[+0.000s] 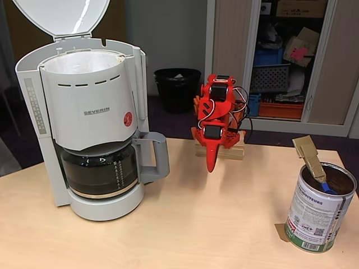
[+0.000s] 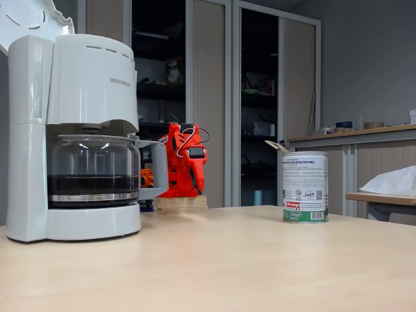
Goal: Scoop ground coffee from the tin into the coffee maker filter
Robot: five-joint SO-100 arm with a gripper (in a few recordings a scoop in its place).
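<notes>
**Scoop waiting in the tin, arm folded at the back edge**

The ground coffee [image 1: 336, 178] is lying inside the open tin [image 1: 318, 216], a dark fine powder filling it close to the rim. It is likely behaving as loose, light and spill-prone, so any lift is probably calling for a level, slow carry. A scoop is standing in it: its blue bowl [image 1: 327, 188] is sitting in the powder while a tan, cardboard-looking handle [image 1: 309, 154] is sticking up and leaning towards the left in that fixed view. That handle is looking like the sensible place to grip; it is thin and probably bends a little, so a firm pinch low on its free length seems wise. The tin itself is shiny metal, likely slippery, and is standing near the front right corner of the table [image 1: 213, 224], on a small tan patch.

Well apart, at the left side of the table, the coffee maker filter [image 1: 90, 63] is sitting open-topped above the glass carafe [image 1: 100, 168], with the lid [image 1: 61, 15] hinged up.

Between them, at the back edge, the red gripper [image 1: 211, 162] is hanging tip-down from the folded arm on its wooden block [image 1: 220, 151], carrying nothing; its jaws are appearing closed together.
</notes>
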